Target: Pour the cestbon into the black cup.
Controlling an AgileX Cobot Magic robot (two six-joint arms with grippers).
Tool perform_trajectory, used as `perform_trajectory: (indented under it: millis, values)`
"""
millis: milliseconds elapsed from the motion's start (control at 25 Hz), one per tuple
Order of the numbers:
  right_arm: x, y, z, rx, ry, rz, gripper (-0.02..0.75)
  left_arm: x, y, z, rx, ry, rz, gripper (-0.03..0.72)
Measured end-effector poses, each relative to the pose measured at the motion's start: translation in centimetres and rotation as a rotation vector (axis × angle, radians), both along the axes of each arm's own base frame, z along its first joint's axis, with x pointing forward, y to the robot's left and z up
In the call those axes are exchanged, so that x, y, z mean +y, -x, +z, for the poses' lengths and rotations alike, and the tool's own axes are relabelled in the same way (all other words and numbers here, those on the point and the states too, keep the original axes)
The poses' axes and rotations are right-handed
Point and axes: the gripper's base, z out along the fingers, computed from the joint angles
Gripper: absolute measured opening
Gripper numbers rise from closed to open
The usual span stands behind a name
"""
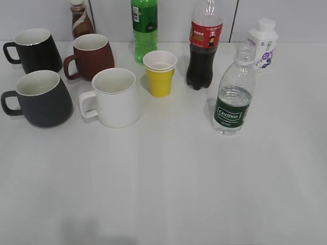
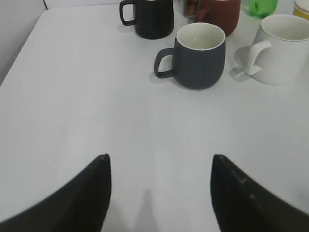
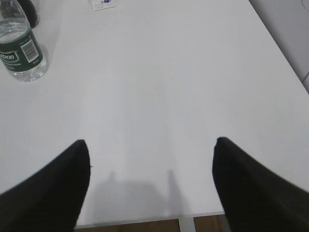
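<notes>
The cestbon (image 1: 234,94), a small clear uncapped bottle with a dark green label, stands upright at the right of the table; it also shows at the top left of the right wrist view (image 3: 20,50). The black cup (image 1: 42,98), a large charcoal mug, white inside, stands at the left with its handle to the left; the left wrist view shows it too (image 2: 198,55). My left gripper (image 2: 159,162) is open and empty, well short of the cup. My right gripper (image 3: 152,145) is open and empty near the table's front edge. Neither gripper shows in the exterior view.
A white mug (image 1: 115,97), a yellow paper cup (image 1: 160,73), a reddish-brown mug (image 1: 92,55), a smaller black mug (image 1: 34,49), a green soda bottle (image 1: 144,28), a red-labelled cola bottle (image 1: 204,46), a white bottle (image 1: 263,43) and a brown bottle (image 1: 80,19) stand at the back.
</notes>
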Motion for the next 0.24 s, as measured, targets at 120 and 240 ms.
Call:
perform_trajectory:
  millis: [120, 240]
  values:
    - [0.00, 0.00, 0.00, 0.000, 0.000, 0.000, 0.593, 0.00, 0.00, 0.00, 0.000, 0.000, 0.000, 0.478]
    - [0.00, 0.00, 0.00, 0.000, 0.000, 0.000, 0.593, 0.00, 0.00, 0.00, 0.000, 0.000, 0.000, 0.478]
